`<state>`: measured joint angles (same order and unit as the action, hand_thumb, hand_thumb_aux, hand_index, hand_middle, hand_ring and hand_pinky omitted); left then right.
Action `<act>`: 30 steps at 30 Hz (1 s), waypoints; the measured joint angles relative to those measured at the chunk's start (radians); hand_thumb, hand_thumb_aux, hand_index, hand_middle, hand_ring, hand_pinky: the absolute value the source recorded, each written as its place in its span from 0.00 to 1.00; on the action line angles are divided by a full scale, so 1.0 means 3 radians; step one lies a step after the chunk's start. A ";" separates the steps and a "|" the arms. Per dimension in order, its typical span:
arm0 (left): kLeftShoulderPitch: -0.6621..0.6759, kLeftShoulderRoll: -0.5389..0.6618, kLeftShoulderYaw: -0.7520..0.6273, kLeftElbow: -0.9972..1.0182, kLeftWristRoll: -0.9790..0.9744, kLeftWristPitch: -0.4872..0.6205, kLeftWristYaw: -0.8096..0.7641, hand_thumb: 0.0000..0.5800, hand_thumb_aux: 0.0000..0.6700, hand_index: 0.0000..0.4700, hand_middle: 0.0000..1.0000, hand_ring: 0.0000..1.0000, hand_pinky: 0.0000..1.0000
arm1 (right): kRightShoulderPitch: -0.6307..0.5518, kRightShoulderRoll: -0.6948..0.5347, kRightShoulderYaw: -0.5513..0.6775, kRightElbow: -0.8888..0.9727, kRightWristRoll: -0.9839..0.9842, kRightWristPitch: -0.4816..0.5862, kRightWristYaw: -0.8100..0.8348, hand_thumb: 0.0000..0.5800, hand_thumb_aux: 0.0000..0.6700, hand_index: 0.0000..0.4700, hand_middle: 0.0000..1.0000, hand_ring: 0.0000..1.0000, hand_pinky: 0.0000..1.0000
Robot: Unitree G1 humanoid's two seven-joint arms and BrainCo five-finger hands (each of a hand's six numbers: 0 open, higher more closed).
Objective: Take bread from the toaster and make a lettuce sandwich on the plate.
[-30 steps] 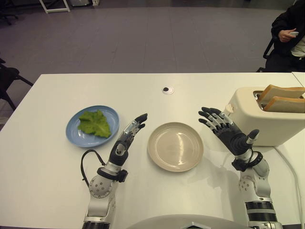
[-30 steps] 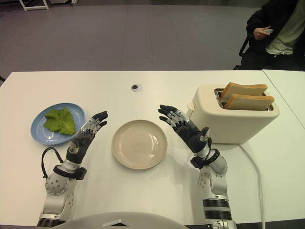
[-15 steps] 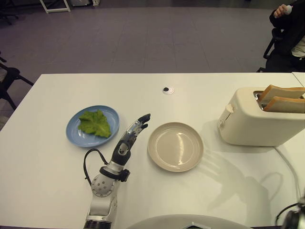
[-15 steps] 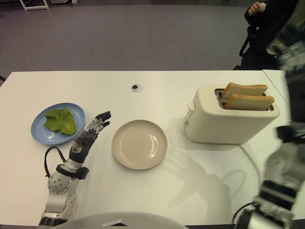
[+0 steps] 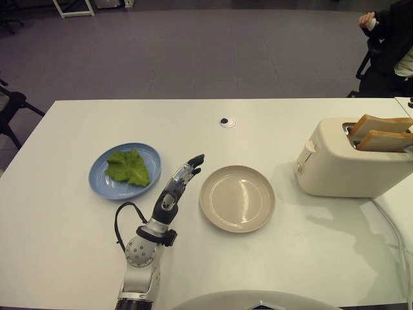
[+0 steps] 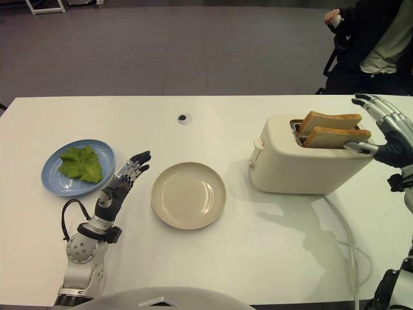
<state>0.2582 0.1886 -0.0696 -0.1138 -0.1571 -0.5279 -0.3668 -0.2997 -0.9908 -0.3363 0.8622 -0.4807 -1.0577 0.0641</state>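
a white, matte table (image 6: 258, 258) with everything laid out in a row. the toaster (image 6: 303, 165) on the right is a smooth cream box with rounded corners and a small knob on its left end, and a pale cord (image 6: 348, 239) runs from behind it towards the near edge. two slices of bread (image 6: 329, 121) stand in its slots, soft tan with darker crusts, both poking up well above the top. the right hand (image 6: 390, 135) is at the toaster's far right end, dark palm and metal-grey fingers fanned wide apart, holding nothing; its thumb reaches in just beside the end of the nearer slice, though i can't tell if it touches. in the middle sits the plate (image 6: 188, 195), round, cream and glossy, with a shallow rim. the left hand (image 6: 119, 188) lies between that plate and a blue plate (image 6: 61, 184), edge-on to the table, fingers straight and close together, pointing away, gripping nothing, with a black cable looped at its wrist. a crinkled, ragged-edged green lettuce (image 6: 81, 163) leaf lies flat on the blue plate. further back, a small round white grommet with a dark spot (image 6: 184, 118) sits in the tabletop.
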 measured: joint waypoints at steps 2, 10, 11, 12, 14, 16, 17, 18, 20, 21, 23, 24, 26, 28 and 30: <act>0.0000 0.0000 0.0000 0.0000 0.0000 0.0000 0.0000 0.00 0.00 0.00 0.00 0.00 0.00 | -0.0032 -0.0008 0.0157 0.0082 -0.0020 -0.0071 -0.0088 0.85 0.61 0.61 0.00 0.00 0.00; 0.0001 0.0000 0.0001 -0.0001 0.0000 0.0000 0.0001 0.00 0.00 0.00 0.00 0.00 0.00 | -0.0123 -0.0104 0.0460 0.0181 0.0085 -0.0181 -0.0234 1.00 1.00 1.00 0.00 0.00 0.00; 0.0001 0.0000 0.0001 -0.0001 0.0000 0.0000 0.0002 0.00 0.00 0.00 0.00 0.00 0.00 | -0.0130 -0.0104 0.0495 0.0181 0.0121 -0.0183 -0.0234 1.00 1.00 1.00 0.00 0.00 0.00; 0.0001 0.0000 0.0001 -0.0001 0.0000 0.0000 0.0001 0.00 0.00 0.00 0.00 0.00 0.00 | -0.0137 -0.0104 0.0514 0.0180 0.0138 -0.0182 -0.0230 1.00 1.00 1.00 0.00 0.00 0.00; -0.0001 0.0000 0.0002 0.0002 0.0000 0.0000 0.0001 0.00 0.00 0.00 0.00 0.00 0.00 | -0.0158 -0.0103 0.0550 0.0173 0.0256 -0.0172 -0.0182 1.00 1.00 1.00 0.00 0.00 0.00; -0.0003 0.0000 0.0003 0.0007 0.0000 0.0000 0.0002 0.00 0.00 0.00 0.00 0.00 0.00 | -0.0235 -0.0101 0.0553 0.0135 0.0526 -0.0115 -0.0032 1.00 1.00 1.00 0.00 0.00 0.00; -0.0005 -0.0001 0.0003 0.0008 0.0000 0.0000 0.0007 0.00 0.00 0.00 0.00 0.00 0.00 | -0.0329 -0.0102 0.0547 0.0126 0.0694 -0.0057 0.0083 1.00 1.00 1.00 0.00 0.00 0.00; -0.0006 -0.0003 0.0003 0.0011 0.0004 0.0000 0.0017 0.00 0.00 0.00 0.00 0.00 0.00 | -0.0445 -0.0104 0.0537 0.0111 0.0875 0.0009 0.0215 1.00 1.00 1.00 0.00 0.00 0.00; -0.0020 -0.0013 0.0001 0.0023 0.0036 0.0000 0.0030 0.00 0.00 0.00 0.00 0.00 0.00 | -0.0638 -0.0124 0.0469 0.0026 0.1329 0.0186 0.0566 1.00 1.00 1.00 0.00 0.00 0.00; -0.0031 -0.0019 -0.0001 0.0027 0.0045 0.0000 0.0031 0.00 0.00 0.00 0.00 0.00 0.00 | -0.0678 -0.0134 0.0432 -0.0056 0.1603 0.0322 0.0800 1.00 1.00 1.00 0.00 0.00 0.00; -0.0054 -0.0052 -0.0002 0.0032 0.0068 -0.0002 0.0052 0.00 0.00 0.00 0.00 0.00 0.00 | -0.0827 -0.0136 0.0357 -0.0432 0.2399 0.0780 0.1466 1.00 1.00 1.00 0.00 0.00 0.00; -0.0053 -0.0059 -0.0002 0.0032 0.0069 -0.0003 0.0066 0.00 0.00 0.00 0.00 0.00 0.00 | -0.0868 -0.0133 0.0356 -0.0660 0.2683 0.0980 0.1732 1.00 1.00 1.00 0.00 0.00 0.00; -0.0054 -0.0076 -0.0003 0.0033 0.0080 -0.0007 0.0095 0.00 0.00 0.00 0.00 0.00 0.00 | -0.0874 -0.0088 0.0380 -0.1345 0.3329 0.1538 0.2275 1.00 1.00 1.00 0.00 0.00 0.00; -0.0069 -0.0085 -0.0013 0.0052 0.0108 -0.0008 0.0097 0.00 0.00 0.00 0.00 0.00 0.00 | -0.0773 -0.0014 0.0484 -0.1933 0.3710 0.2088 0.2565 1.00 1.00 1.00 0.00 0.00 0.00; -0.0095 -0.0086 -0.0017 0.0086 0.0117 -0.0012 0.0096 0.00 0.00 0.00 0.00 0.00 0.00 | -0.0639 0.0130 0.0716 -0.2328 0.3809 0.2629 0.2658 1.00 1.00 1.00 0.00 0.00 0.00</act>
<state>0.2297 0.1626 -0.0748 -0.0879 -0.1221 -0.5315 -0.3379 -0.4912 -0.9519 -0.1215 0.1640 0.6619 -0.2689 0.8615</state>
